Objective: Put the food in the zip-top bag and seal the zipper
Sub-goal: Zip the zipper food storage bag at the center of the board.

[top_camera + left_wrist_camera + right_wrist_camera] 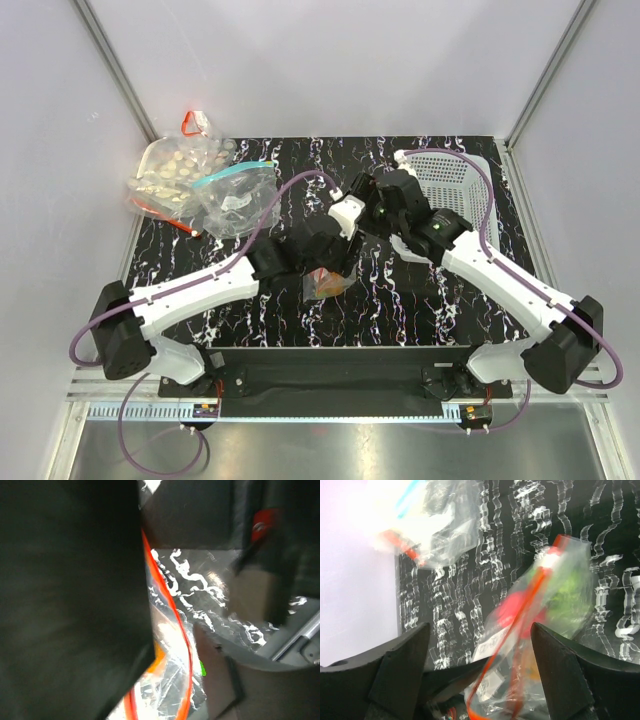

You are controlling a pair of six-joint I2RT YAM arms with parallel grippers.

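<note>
Arms meet near the middle of the black marbled table [420, 310] in the top view, the left arm [200, 290] reaching in from the left and the right arm [500, 270] from the right. The left gripper [330, 262] points down at the zip-top bag [325, 285], a small crinkled bundle showing orange and red just below it, toward the near edge. Whether the bag touches the table cannot be told from here. A white basket [455, 175] stands at the far right. A bag of pale beige pieces [175, 170] and a clear bag with a teal strip [235, 195] lie at the far left, well apart from the zip-top bag.

Left wrist view: one dark finger [75, 605] fills the left half, and the clear plastic runs right up against its edge. The zipper [175, 607] curves down the frame just beside that finger. A speck of green and a patch of orange show through the film lower down. The other finger is not clearly seen, so I cannot tell if the jaws pinch the bag.

Right wrist view: the right gripper [480, 627] has its fingers spread wide apart. Beyond the gap the bag shows, blurred, with a red fruit [512, 611] and a green piece [566, 586] inside and the red-orange strip crossing it slantwise. Whether the strip is pressed closed cannot be told.
</note>
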